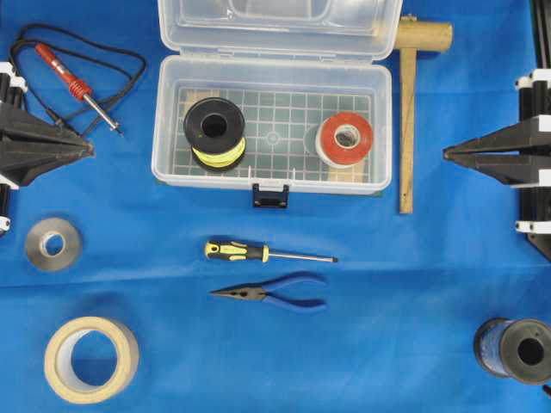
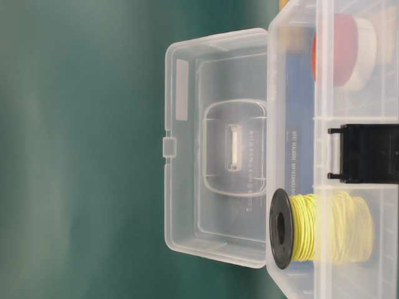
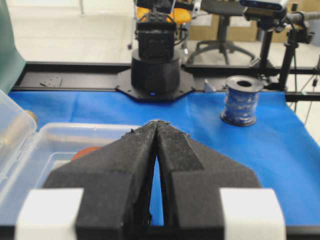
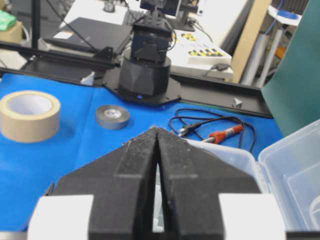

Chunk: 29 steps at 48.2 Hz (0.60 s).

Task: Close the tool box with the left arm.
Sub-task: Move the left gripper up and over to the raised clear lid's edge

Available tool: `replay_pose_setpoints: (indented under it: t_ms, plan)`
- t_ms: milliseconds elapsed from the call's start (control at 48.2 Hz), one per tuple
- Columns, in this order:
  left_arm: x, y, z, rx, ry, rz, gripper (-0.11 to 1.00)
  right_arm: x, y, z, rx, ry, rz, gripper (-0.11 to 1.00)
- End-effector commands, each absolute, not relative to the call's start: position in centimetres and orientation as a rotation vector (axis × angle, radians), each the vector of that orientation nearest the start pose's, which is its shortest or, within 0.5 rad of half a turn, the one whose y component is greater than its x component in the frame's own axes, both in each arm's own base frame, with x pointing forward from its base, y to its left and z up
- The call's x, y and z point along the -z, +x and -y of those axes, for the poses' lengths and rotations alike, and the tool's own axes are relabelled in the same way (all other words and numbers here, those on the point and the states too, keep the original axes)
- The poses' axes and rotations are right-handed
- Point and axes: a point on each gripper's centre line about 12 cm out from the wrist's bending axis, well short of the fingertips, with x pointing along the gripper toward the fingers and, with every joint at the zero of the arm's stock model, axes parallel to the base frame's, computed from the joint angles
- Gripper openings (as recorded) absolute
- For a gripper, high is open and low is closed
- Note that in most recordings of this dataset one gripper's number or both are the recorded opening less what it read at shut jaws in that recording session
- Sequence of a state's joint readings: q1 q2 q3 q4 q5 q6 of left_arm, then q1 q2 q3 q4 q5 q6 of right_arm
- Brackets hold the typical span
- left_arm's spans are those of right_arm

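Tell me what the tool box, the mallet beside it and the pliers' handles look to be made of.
Tool box: clear, glossy plastic; the grid base and spools show through its walls.
Mallet: apparently bare wood, pale tan and matte on head and handle.
Pliers: dark metal jaws; the blue handles look like a smooth plastic or rubber coating, which one is unclear.

Blue cloth (image 1: 413, 310) covering the table, strewn with tools: red-handled soldering iron (image 1: 77, 86) with coiled black cord at upper left, grey tape roll (image 1: 53, 244) below it, wide beige tape roll (image 1: 90, 359) in the lower left corner. At centre, yellow-and-black screwdriver (image 1: 267, 253) lying level, just above blue-handled pliers (image 1: 271, 293). Wooden mallet (image 1: 411, 112) upright at upper right, blue wire spool (image 1: 515, 348) in the lower right corner.
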<state>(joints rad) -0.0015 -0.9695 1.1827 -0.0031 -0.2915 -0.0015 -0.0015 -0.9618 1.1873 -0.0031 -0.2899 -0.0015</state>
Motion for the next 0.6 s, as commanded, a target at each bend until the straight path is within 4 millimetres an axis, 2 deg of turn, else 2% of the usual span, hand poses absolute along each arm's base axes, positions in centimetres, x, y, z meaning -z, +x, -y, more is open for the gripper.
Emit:
replay_pose_setpoints:
  t_ms: [0,104,228,353,519,581]
  plan:
    - [-30.5,20.0,0.0,-0.005,-0.030,0.115,0.00,-30.4,20.1,0.1,0.003,-0.002,0.104,0.00]
    - [-30.8,20.3,-0.1,-0.008,-0.025,0.121,0.00,-30.1,20.5,0.1,0.006,-0.002,0.074,0.00]
    - [-32.4,20.8,-0.7,-0.036,-0.020,0.163,0.00,-29.9,20.8,0.4,0.021,-0.001,0.052,0.00]
    - [-34.0,21.6,-2.7,-0.127,0.002,0.180,0.00,-29.8,20.9,0.9,0.043,-0.001,0.041,0.00]
    - [-35.6,23.1,-6.3,-0.270,0.022,0.175,0.01,-29.6,20.9,1.0,0.049,-0.001,0.025,0.00]
    - [-35.9,23.8,-7.6,-0.316,0.025,0.164,0.07,-29.5,20.9,1.0,0.047,0.000,0.014,0.00]
